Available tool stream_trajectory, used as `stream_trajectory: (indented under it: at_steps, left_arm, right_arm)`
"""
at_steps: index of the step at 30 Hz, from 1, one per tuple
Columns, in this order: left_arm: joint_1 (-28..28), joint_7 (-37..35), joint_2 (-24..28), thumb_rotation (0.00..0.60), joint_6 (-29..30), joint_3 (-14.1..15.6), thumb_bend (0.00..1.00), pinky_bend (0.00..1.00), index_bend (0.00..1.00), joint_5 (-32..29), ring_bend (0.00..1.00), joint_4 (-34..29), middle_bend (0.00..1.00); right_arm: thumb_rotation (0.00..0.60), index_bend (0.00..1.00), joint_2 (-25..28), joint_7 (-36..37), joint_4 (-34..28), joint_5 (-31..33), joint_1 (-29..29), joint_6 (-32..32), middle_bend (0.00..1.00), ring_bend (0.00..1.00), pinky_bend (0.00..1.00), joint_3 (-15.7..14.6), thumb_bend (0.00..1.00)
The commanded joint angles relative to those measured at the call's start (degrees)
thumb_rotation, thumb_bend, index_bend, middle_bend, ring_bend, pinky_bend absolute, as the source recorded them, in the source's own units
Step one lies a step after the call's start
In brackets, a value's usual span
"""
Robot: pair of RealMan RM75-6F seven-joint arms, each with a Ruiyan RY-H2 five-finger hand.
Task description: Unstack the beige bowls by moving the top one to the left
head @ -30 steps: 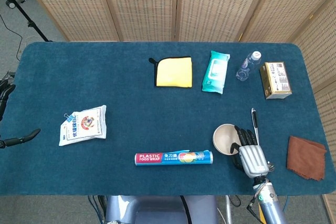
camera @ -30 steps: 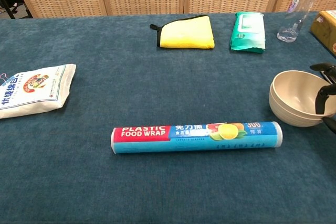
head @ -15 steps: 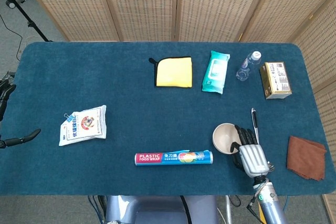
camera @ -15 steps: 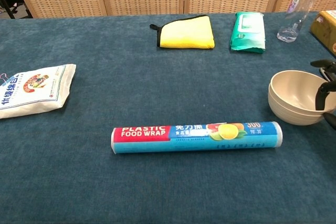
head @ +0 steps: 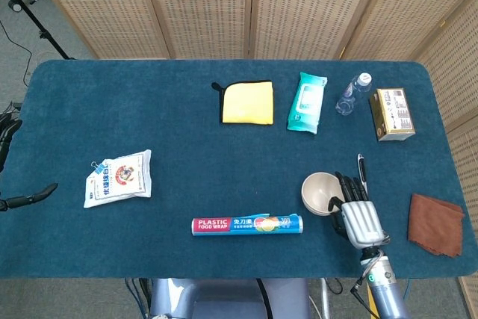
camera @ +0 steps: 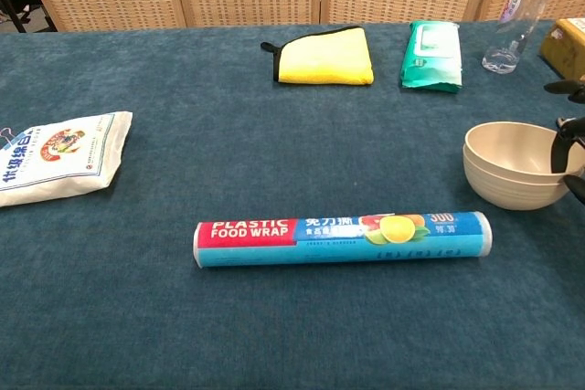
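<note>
Barely started: bowls (camera: 507,166) still stacked on the table (head: 187,155), right hand (head: 357,214) fingers (camera: 559,154) hooked over the top rim. Lift just begun, leftward move still to do.

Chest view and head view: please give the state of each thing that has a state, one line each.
beige bowls: stacked, upright, right hand's fingers over the rim.
right hand: gripping the bowls' rim.
left hand: at table edge, holding nothing visible.
water bottle: capped.
yellow cloth: folded.
food wrap roll: lying flat.
</note>
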Motion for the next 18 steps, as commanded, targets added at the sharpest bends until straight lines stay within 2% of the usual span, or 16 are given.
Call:
stream_trajectory:
  at_steps: [1, 18]
  left_arm:
    - [0.02, -0.03, 0.01, 0.322, 0.06, -0.03, 0.10, 0.00, 0.00, 0.00, 0.00, -0.02, 0.00]
    - [0.14, 0.11, 0.24, 0.322, 0.32, -0.06, 0.10, 0.00, 0.00, 0.15, 0.00, -0.34, 0.00]
  right_arm:
    - [0.600, 0.52, 0.19, -0.18, -0.27, 0.04, 0.10, 0.17, 0.00, 0.00, 0.00, 0.24, 0.52]
    - [0.600, 0.53, 1.16, -1.60, -1.67, 0.42, 0.56, 1.00, 0.00, 0.00, 0.00, 1.39, 0.51]
